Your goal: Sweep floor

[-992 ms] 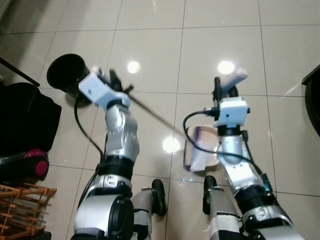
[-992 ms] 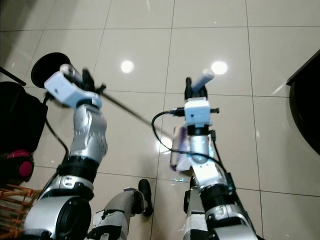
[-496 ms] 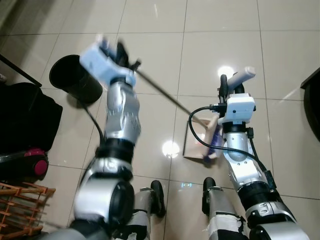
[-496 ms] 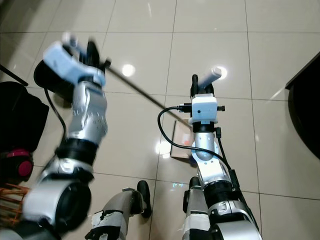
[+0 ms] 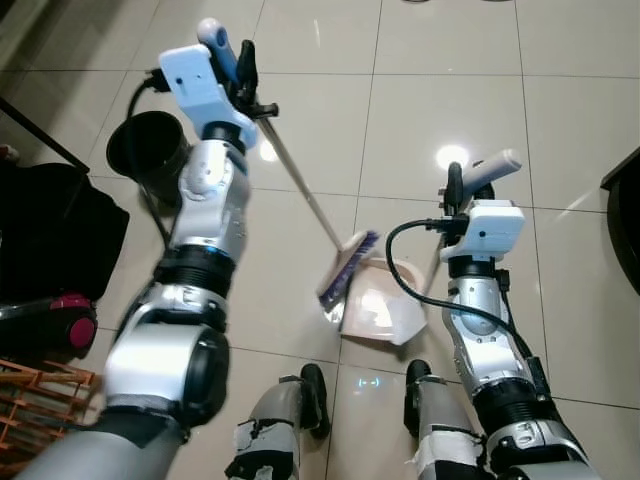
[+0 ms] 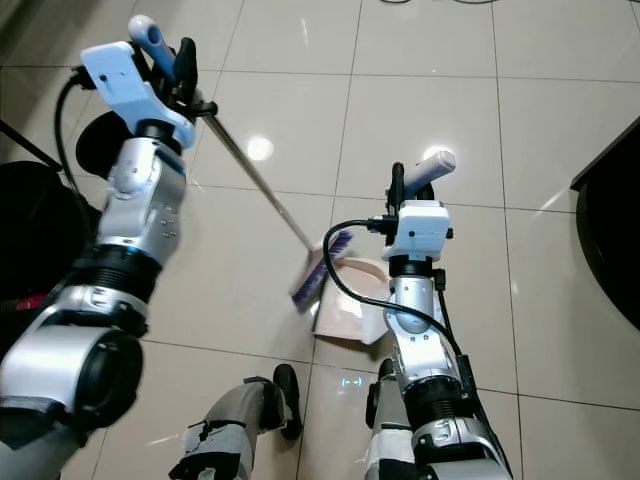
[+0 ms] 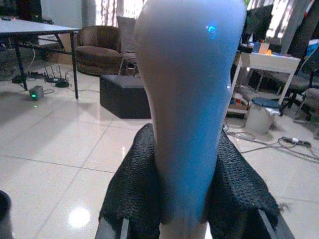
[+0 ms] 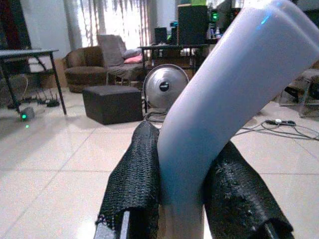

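Observation:
My left gripper [image 5: 240, 72] is shut on the broom handle [image 7: 189, 99] and held high at the upper left. The thin broom shaft [image 5: 300, 190] slants down to the purple-bristled broom head [image 5: 345, 268], which rests at the left lip of the dustpan [image 5: 380, 312]. This pale dustpan lies on the tiled floor just in front of my feet. My right gripper [image 5: 455, 185] is shut on the light dustpan handle [image 8: 219, 114], which rises from the pan on the right.
A black bin [image 5: 150, 148] stands on the floor at the left, behind my left arm. A black bag [image 5: 45, 250], a pink-and-black object [image 5: 65, 318] and a wooden rack [image 5: 40, 405] sit along the left edge. Dark furniture [image 5: 625, 200] is at the right edge.
My left arm rose and swung the broom head leftward across the dustpan to its left lip. The dustpan now lies flatter on the floor. The camera has shifted slightly.

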{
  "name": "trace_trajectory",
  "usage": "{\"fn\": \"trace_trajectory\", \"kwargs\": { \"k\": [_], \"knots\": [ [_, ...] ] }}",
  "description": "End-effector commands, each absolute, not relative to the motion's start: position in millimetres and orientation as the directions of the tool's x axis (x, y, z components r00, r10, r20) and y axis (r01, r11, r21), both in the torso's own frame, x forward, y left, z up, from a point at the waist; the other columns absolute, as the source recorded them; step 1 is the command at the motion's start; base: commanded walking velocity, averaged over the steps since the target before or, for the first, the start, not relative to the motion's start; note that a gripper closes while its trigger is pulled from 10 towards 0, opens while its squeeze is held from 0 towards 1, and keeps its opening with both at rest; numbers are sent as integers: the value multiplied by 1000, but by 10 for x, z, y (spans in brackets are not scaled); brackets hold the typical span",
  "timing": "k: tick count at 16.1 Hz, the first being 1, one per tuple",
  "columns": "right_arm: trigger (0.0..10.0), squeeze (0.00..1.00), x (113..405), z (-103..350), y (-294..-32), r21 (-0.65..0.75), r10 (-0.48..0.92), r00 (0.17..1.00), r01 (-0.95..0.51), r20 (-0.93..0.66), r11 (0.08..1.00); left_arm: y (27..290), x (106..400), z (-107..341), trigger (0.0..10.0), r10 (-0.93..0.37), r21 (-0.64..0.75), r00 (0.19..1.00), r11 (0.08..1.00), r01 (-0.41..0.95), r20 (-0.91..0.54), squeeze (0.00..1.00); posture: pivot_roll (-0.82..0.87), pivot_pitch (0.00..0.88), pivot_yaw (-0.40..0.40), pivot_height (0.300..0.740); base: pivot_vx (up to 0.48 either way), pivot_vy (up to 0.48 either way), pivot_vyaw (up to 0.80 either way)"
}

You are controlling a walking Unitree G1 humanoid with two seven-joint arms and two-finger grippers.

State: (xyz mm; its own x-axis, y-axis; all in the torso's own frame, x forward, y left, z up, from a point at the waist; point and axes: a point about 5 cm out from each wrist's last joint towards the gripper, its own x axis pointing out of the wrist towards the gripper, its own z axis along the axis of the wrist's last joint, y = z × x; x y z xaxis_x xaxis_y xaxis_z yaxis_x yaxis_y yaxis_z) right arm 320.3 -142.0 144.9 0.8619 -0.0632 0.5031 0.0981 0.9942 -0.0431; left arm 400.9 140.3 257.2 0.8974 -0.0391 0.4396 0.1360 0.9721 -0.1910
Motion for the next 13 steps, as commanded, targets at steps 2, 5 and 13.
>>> {"fn": "trace_trajectory", "kwargs": {
  "k": [2, 5, 13],
  "knots": [
    [10000, 0, 3181, 1587, -1462, 16, -80, 847, 84, 525, 996, 1622, 4004, 2475, 10000, -55, -58, 906, 995, 87, 420, 0, 5, 211, 147, 740, 0, 0, 0],
    [10000, 0, 3118, 1744, -1618, 81, -133, 841, 106, 525, 991, 1871, 3973, 2185, 10000, -20, -2, 962, 1000, 21, 273, 0, -27, 189, 144, 740, 0, 0, 0],
    [10000, 0, 2894, 2088, -1942, 184, -198, 914, 140, 355, 973, 2215, 3487, 1780, 10000, -50, 135, 980, 991, 24, 195, 0, -67, 138, 110, 740, 0, 0, 0]
  ]
}}
